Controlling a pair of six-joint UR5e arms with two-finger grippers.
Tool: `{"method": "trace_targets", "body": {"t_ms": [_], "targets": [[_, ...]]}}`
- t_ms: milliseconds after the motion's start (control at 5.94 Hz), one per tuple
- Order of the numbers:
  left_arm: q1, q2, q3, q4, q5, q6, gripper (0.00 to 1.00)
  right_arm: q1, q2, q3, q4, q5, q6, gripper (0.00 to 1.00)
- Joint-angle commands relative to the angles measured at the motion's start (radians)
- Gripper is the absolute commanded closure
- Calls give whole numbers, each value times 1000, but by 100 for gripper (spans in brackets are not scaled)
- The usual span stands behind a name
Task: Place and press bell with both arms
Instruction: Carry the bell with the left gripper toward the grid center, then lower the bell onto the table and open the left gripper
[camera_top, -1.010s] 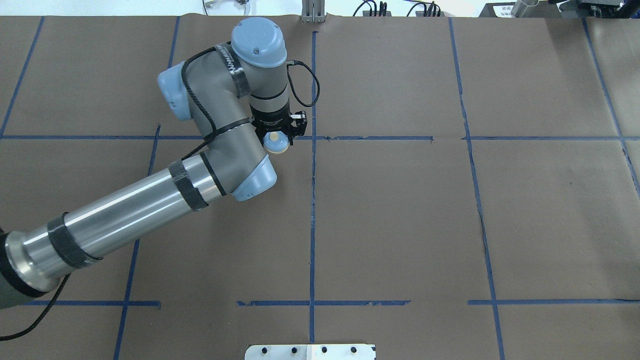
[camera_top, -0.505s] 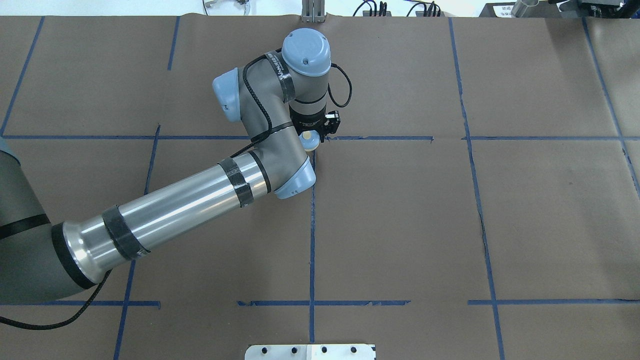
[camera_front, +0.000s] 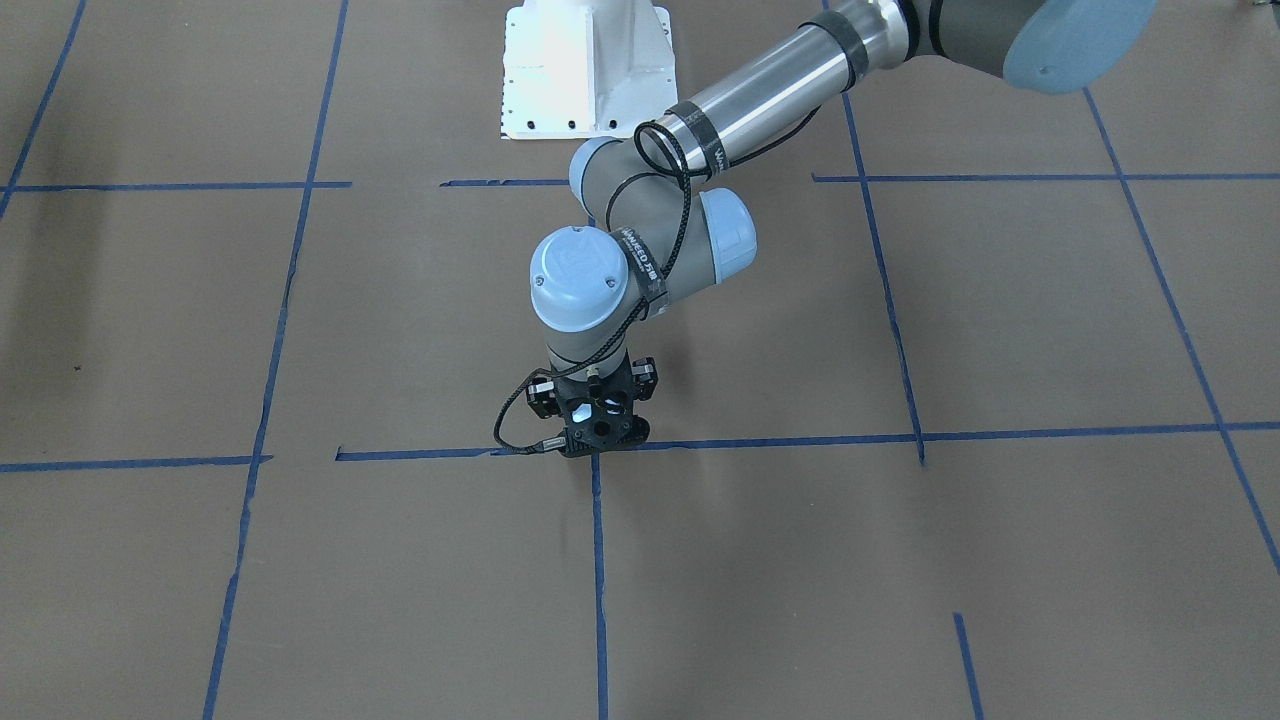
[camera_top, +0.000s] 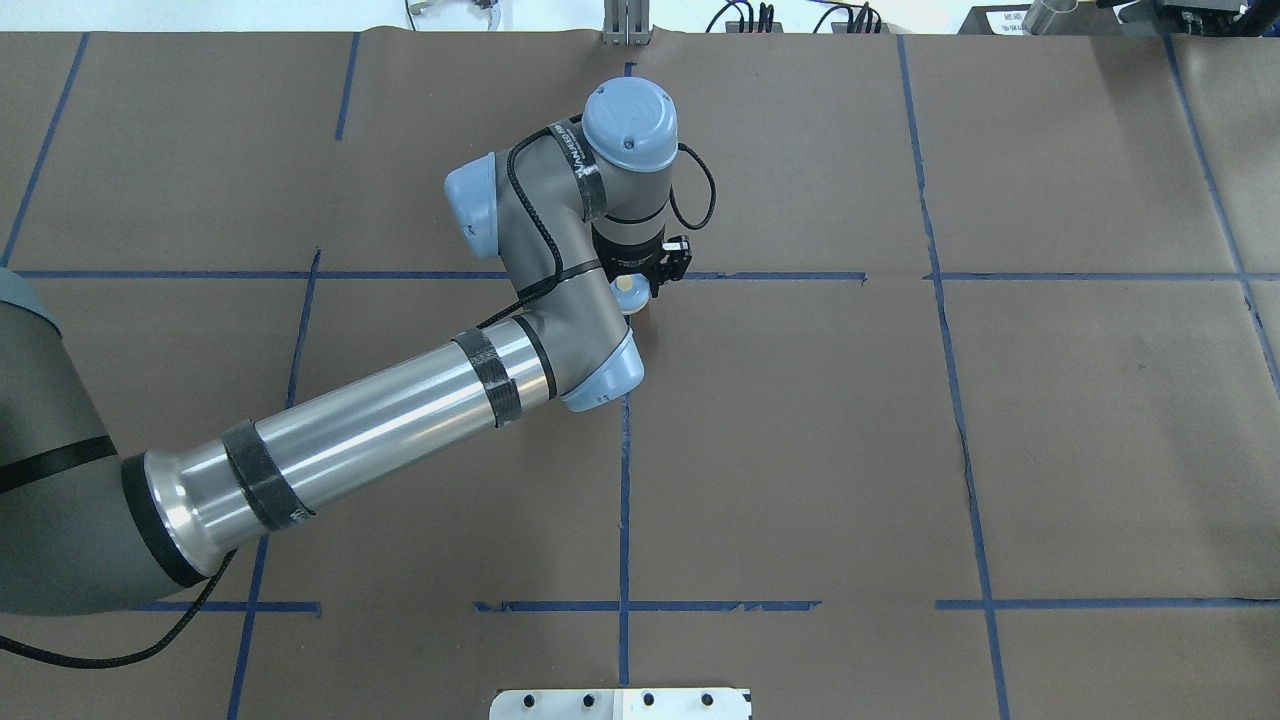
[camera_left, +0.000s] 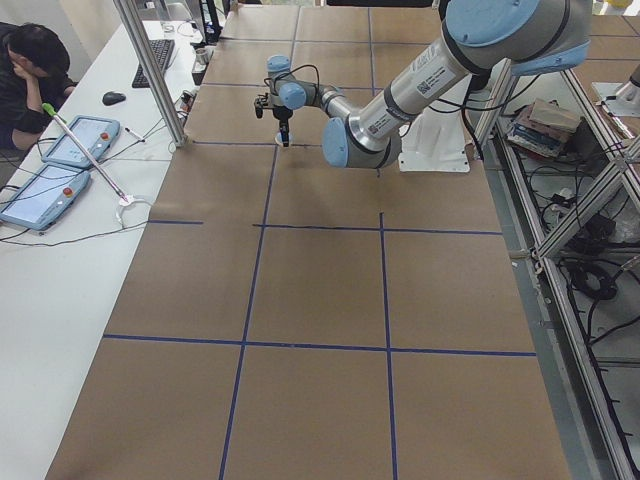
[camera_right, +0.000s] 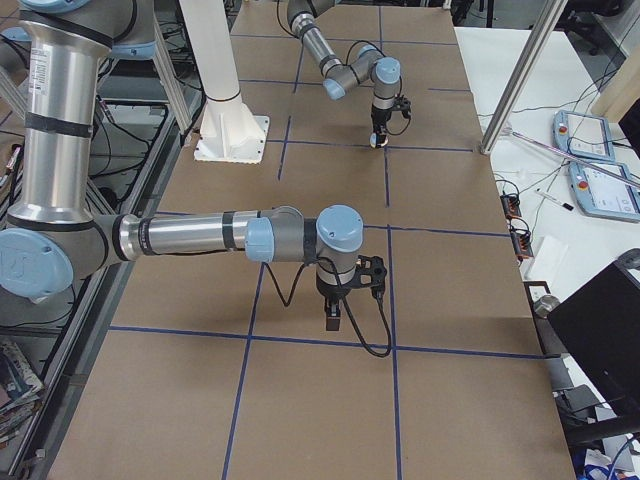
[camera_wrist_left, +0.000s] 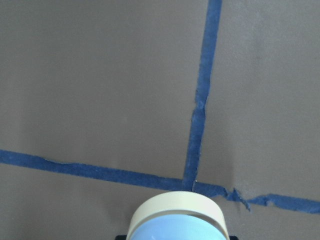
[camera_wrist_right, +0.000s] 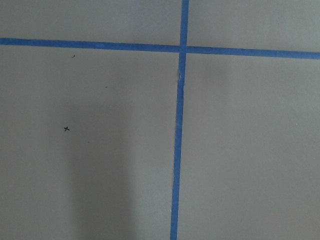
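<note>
My left gripper (camera_top: 634, 286) is shut on the bell (camera_top: 627, 288), whose light-blue dome and cream button show just under the wrist. It is at the crossing of two blue tape lines (camera_top: 627, 277) in the table's far middle. In the left wrist view the bell's cream rim (camera_wrist_left: 177, 210) fills the bottom edge, with the tape cross just beyond. In the front-facing view the left gripper (camera_front: 598, 445) is low over that cross and hides the bell. My right gripper (camera_right: 333, 318) shows only in the exterior right view, pointing down over brown paper. I cannot tell whether it is open or shut.
Brown paper with a blue tape grid covers the table. The white bolted pedestal (camera_front: 585, 70) stands at the robot's edge. A side table with tablets (camera_left: 60, 160), an aluminium post (camera_left: 150, 70) and a seated operator (camera_left: 30, 60) lie beyond the far edge.
My left arm has swung to the right with the bell in its gripper, from left of the centre tape line to the tape crossing, moving less in the last half second.
</note>
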Motion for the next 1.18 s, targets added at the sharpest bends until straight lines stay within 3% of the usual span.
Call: {"method": "trace_targets", "body": {"t_ms": [0, 168, 505, 842, 1010], "targets": [[-1, -1, 0, -1, 0, -1, 0, 0, 0, 1, 0, 0, 0, 0], [-10, -1, -10, 11, -6, -2, 0, 0, 2, 1, 1, 0, 0, 0], [-110, 52, -159, 91, -113, 15, 0, 0, 2, 1, 1, 2, 0, 0], [-199, 266, -459, 263, -133, 288, 0, 0, 0, 3, 1, 2, 0, 0], [-274, 433, -614, 286, -133, 456, 0, 0, 0, 3, 1, 2, 0, 0]]}}
